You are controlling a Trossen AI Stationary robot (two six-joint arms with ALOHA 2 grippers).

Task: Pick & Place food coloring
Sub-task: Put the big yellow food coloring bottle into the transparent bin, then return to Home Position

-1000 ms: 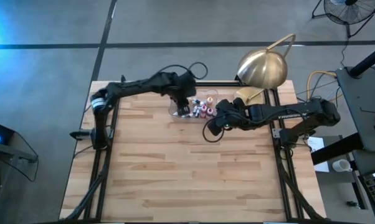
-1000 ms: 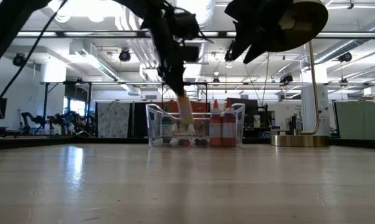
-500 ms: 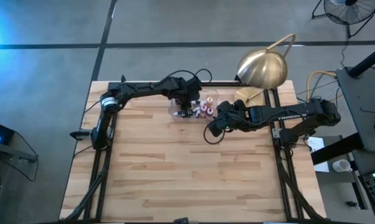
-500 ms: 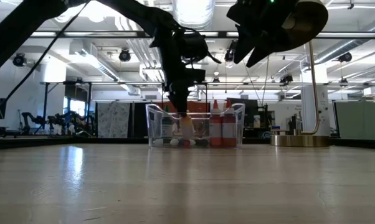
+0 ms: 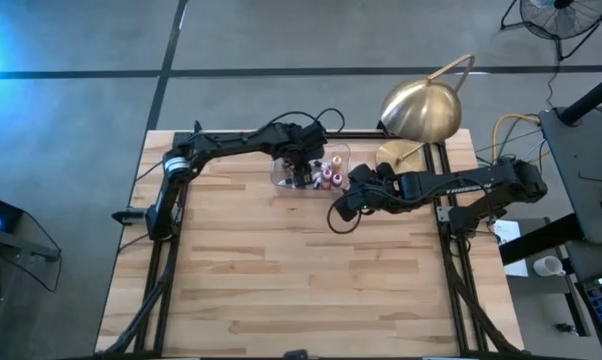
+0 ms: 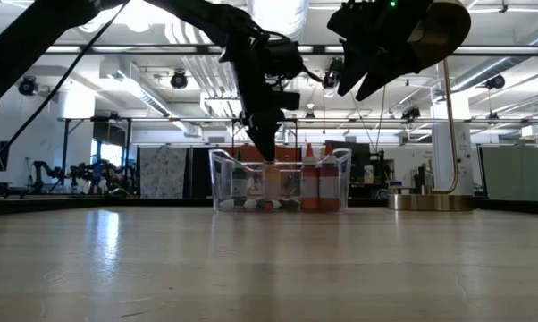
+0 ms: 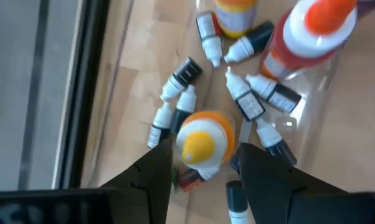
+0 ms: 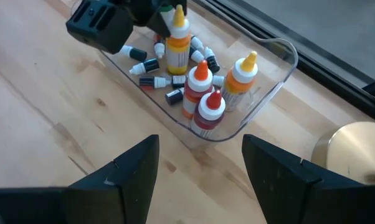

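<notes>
**Yellow bottle upright in the tub, my left fingers spread around it**

My left gripper (image 7: 200, 171) hangs over the clear tub (image 5: 338, 152) near the table's (image 5: 281, 280) 12 o'clock edge. Its fingers are apart, one on each side of a yellow-orange bottle (image 7: 204, 144) with a yellow cone tip. That bottle stands upright on the tub floor, long axis vertical, tip pointing up at my wrist camera. Whether either finger touches it I cannot tell; a thin gap seems to show on each side.

Around its base the small food coloring droppers (image 7: 175, 84) lie flat, long axes level, white caps pointing every way, several fanning in toward the middle. Three larger bottles (image 8: 200, 87) stand upright at the 3 o'clock end of the tub, tips up: two red-orange, one yellow.

My right gripper (image 8: 197, 165) hovers just outside the tub's 5 o'clock corner, fingers wide apart and holding nothing.

The whole 6 o'clock half of the table is bare wood. Behind the tub runs the dark frame rail; a brass lamp (image 5: 421, 108) stands at 1 o'clock.

In the low view the tub wall (image 6: 340, 179) blurs the droppers on the floor, and my left arm hides part of the tub from above.
</notes>
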